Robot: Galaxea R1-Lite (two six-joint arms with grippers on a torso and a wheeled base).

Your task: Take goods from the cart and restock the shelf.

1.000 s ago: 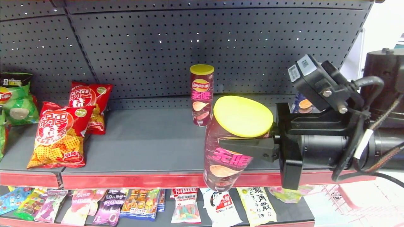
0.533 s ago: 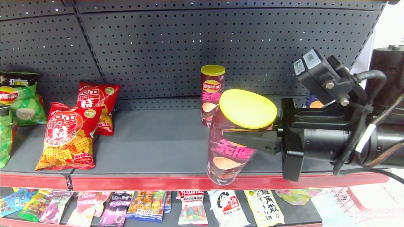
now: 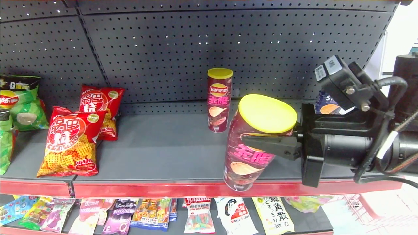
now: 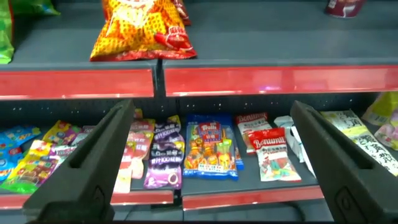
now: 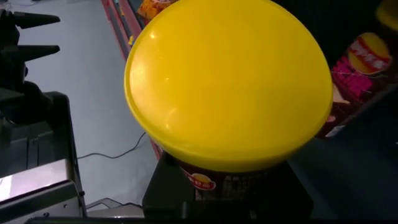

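Observation:
My right gripper (image 3: 266, 140) is shut on a dark red chip can with a yellow lid (image 3: 251, 153), holding it slightly tilted at the red front edge of the grey shelf (image 3: 156, 150). The same can's lid (image 5: 227, 78) faces the right wrist camera. A second, matching chip can (image 3: 219, 99) stands upright near the back of the shelf, behind and to the left of the held one. My left gripper (image 4: 214, 155) is open, its two dark fingers spread in front of the lower shelf of snack packets (image 4: 205, 149).
Two red snack bags (image 3: 73, 142) lie on the shelf's left side, with green bags (image 3: 18, 104) at the far left. A blue chip can (image 3: 326, 104) sits behind my right arm. The lower shelf holds several small packets (image 3: 150, 212). Bare shelf lies between the red bags and the cans.
The head camera shifted a little early on. My right gripper has carried the chip can slightly to the right along the shelf's front edge.

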